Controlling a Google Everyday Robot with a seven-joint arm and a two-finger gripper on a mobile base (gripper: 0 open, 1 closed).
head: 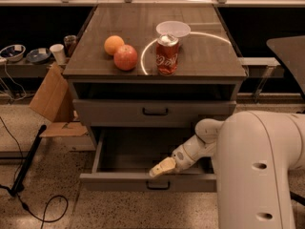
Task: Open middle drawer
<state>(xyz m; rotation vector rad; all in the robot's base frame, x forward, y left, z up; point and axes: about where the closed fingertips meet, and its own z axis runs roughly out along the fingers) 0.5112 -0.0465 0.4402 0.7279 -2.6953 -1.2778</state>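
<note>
My gripper (161, 167) hangs below a dark wooden worktop (205, 56) standing on speckled terrazzo floor (119, 213), a brown cardboard sheet (50, 99) leaning beside it, under dim warm light.

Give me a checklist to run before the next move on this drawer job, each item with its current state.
1. Is the middle drawer pulled out? ok, its interior shows.
2. Is the top drawer shut? ok.
3. Is the gripper in view? ok, at the middle drawer's front edge, above its handle.
4. Is the gripper clear of that front? cannot tell.
5. Are the soda can, apple and orange settled on the cabinet top? ok, can upright.
</note>
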